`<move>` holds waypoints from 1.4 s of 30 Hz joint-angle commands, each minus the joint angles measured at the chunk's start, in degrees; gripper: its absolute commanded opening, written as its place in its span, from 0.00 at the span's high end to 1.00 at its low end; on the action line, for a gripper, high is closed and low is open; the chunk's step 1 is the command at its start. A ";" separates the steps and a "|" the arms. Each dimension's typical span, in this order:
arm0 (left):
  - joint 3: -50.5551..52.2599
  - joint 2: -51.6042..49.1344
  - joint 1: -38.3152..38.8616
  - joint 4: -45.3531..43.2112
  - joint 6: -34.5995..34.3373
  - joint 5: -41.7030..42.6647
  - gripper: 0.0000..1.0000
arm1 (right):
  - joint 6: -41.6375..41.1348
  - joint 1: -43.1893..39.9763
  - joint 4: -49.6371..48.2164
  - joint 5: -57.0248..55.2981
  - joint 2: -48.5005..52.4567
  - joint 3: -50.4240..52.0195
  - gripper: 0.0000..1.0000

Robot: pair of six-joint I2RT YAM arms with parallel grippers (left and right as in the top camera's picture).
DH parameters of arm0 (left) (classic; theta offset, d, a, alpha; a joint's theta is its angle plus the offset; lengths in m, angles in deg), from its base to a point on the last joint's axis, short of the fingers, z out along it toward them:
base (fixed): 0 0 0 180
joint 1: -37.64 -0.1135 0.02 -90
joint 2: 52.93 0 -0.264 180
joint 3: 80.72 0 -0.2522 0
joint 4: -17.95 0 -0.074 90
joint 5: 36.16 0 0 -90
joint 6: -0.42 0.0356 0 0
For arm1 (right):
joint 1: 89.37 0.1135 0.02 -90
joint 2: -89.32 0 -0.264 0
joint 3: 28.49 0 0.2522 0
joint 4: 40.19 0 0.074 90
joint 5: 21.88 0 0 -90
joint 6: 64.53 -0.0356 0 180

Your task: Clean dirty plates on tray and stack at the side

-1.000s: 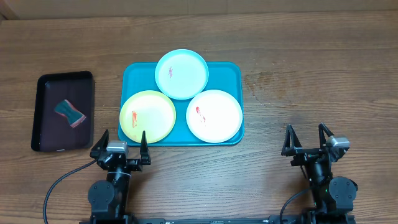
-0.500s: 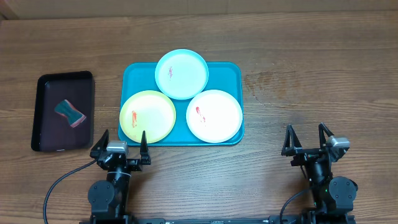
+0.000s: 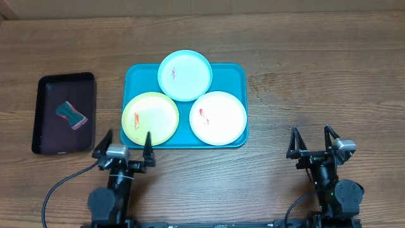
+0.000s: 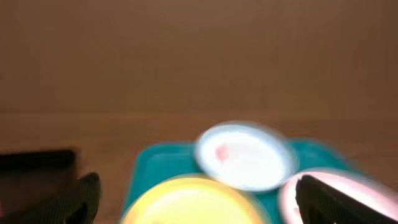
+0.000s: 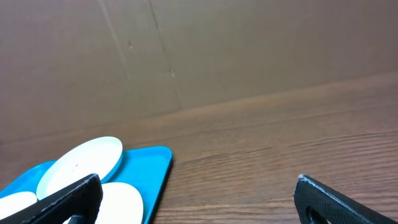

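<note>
The turquoise tray [image 3: 231,75] lies mid-table and holds three plates: light blue [image 3: 185,75] at the back, yellow-green [image 3: 150,118] front left, white [image 3: 218,118] front right, each with a red-orange smear. My left gripper [image 3: 124,144] is open and empty just in front of the yellow-green plate, one finger over its near rim. The blurred left wrist view shows the yellow-green plate [image 4: 193,199], light blue plate [image 4: 245,155] and tray [image 4: 161,162]. My right gripper [image 3: 314,140] is open and empty, right of the tray; its view shows the tray [image 5: 149,165].
A small black tray [image 3: 50,126] at the left holds a teal and pink sponge [image 3: 70,115]. Bare wooden tabletop lies to the right of the turquoise tray and along the back.
My left gripper has shifted slightly forward toward the yellow-green plate. The right arm and the plates have not moved.
</note>
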 commanded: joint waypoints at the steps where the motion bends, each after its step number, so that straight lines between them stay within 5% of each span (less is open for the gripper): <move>1: 0.17 0.63 0.42 -7.96 -17.29 17.75 0.00 | 0.02 0.26 -0.24 -0.76 -0.46 0.59 0.00; 9: -0.46 0.63 0.37 -41.97 -18.03 17.07 0.00 | 0.00 0.26 -0.24 -0.79 -0.46 0.59 0.00; 11: -2.58 0.61 0.37 -40.98 -16.68 15.17 0.00 | 0.02 0.26 -0.24 -0.76 -0.46 0.59 0.00; 17: -18.36 -3.34 0.37 -14.03 -2.27 9.07 0.00 | 0.02 0.26 -0.24 -0.76 -0.46 0.59 0.00; 22: -37.29 -18.40 0.37 15.13 -0.09 4.76 0.00 | 0.02 0.26 -0.24 -0.76 -0.46 0.59 0.00; 29: -48.70 -34.34 0.39 21.05 4.02 17.73 0.00 | 0.00 0.26 -0.24 -0.76 -0.46 0.59 0.00; 32: -53.37 -40.04 0.28 24.72 3.72 10.58 0.00 | 0.02 0.26 -0.24 -0.76 -0.46 0.59 0.00; 37: -69.18 -54.64 0.26 45.90 -2.14 -16.79 0.00 | 0.02 0.26 -0.24 -0.76 -0.46 0.59 0.00; 42: -81.15 -68.24 0.28 58.55 -2.01 -18.78 0.00 | 0.02 0.26 -0.24 -0.79 -0.46 0.59 0.00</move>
